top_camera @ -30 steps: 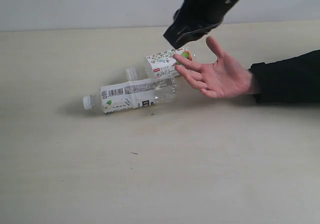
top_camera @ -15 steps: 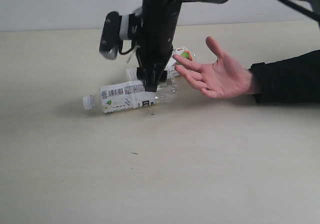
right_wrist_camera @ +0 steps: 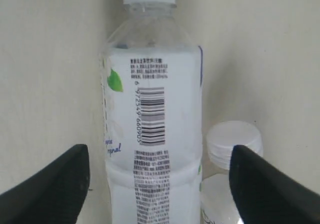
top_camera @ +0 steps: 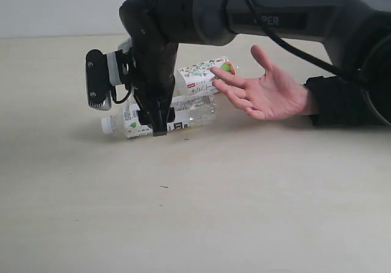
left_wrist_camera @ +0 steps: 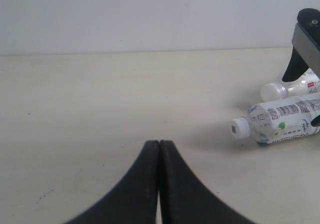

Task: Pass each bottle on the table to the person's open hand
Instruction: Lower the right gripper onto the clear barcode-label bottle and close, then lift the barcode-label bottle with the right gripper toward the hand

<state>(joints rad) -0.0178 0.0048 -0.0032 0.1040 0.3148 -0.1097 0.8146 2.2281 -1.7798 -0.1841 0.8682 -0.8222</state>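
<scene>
I see two bottles lying on their sides on the table [top_camera: 244, 212]. The nearer one is the barcode-label bottle [top_camera: 194, 110], clear plastic with a white screw cap and a white wrap that shows a barcode, fine print and a small green leaf. I cannot tell whether there is any liquid inside it. Just behind it lies the fruit-label bottle [top_camera: 201, 76], its white label marked with a green and orange fruit. From my right wrist camera only its white cap and a bit of its clear shoulder show, close beside the barcode-label bottle [right_wrist_camera: 150, 134]. I can't make out its contents either.

My right gripper [top_camera: 157, 123] reaches across to the left half of the exterior view and is down over the barcode-label bottle at its labelled middle. The jaws are spread wide, one finger on each side of the bottle's body, with a gap showing between each finger and the plastic, so nothing is grasped. The bottle lies flat on the table, cap pointing away from the person's open hand [top_camera: 269, 93], which rests palm up, fingers spread, on the far side of the fruit-label bottle.

My left gripper [left_wrist_camera: 159, 151] is off to the side, raised above the table, well apart from the bottles, its fingers pressed together on nothing.
</scene>
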